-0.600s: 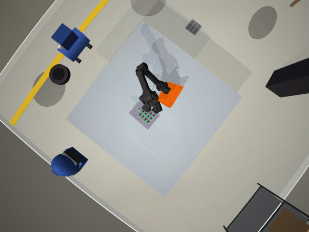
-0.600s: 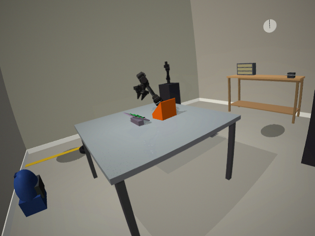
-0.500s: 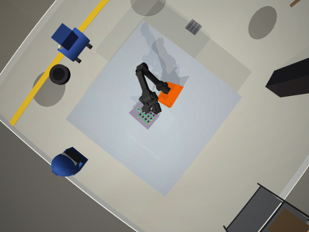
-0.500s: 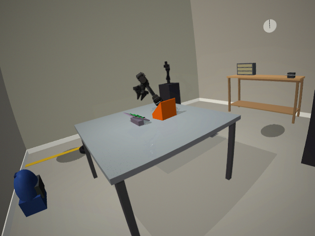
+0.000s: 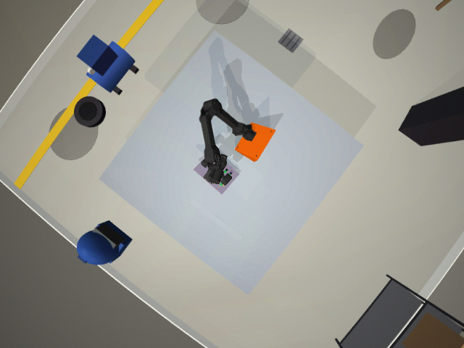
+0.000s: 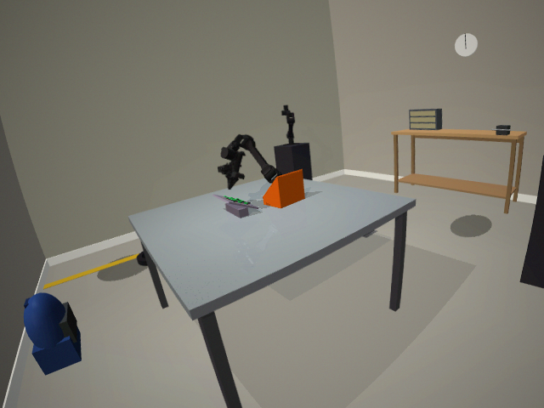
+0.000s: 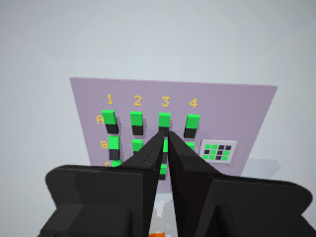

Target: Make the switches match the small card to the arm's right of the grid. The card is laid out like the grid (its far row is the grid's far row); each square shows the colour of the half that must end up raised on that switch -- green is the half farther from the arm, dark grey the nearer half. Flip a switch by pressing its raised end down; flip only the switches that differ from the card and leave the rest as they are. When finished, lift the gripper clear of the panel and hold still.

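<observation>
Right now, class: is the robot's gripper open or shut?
Shut, holding nothing. In the wrist view the two dark fingers meet at their tips, the gripper pointing at column 3 of the switch panel.

Matte black arm point(image 5: 208, 135) — blocky jointed links, hand point(image 7: 164, 132) with two tapered wedge-shaped fingers.

My gripper point(image 7: 166, 135) hides most of row C on the panel point(image 7: 237, 114); the card point(image 7: 218, 150) is too small to read surely.
</observation>
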Tool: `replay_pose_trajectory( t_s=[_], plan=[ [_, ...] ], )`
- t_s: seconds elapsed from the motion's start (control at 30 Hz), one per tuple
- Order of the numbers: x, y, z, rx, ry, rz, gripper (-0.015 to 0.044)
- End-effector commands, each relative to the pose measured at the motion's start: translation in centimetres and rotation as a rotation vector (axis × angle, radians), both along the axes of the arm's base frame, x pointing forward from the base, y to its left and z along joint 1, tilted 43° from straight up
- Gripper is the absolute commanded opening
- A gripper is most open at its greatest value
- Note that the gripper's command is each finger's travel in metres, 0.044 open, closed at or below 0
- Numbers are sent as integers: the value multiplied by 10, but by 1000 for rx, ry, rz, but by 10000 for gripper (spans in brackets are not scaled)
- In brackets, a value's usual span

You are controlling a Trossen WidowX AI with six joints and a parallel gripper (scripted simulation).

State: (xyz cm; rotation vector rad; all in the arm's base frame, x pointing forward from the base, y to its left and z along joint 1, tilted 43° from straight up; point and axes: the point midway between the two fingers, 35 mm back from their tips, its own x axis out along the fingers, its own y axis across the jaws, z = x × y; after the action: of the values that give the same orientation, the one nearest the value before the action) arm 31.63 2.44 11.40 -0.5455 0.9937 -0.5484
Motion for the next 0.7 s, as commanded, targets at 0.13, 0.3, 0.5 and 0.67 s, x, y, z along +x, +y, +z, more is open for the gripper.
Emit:
replay_pose_trajectory(
  t_s=[0.13,0.3,0.5,0.67],
  plan=[
    [5,-14,-15,-7,24,-5,0],
    [8,-18,-19,-7,24,-5,0],
    [12,-24,-24,-7,24,-5,0],
    [14,-27,-26,-8,23,-5,0]
  ],
)
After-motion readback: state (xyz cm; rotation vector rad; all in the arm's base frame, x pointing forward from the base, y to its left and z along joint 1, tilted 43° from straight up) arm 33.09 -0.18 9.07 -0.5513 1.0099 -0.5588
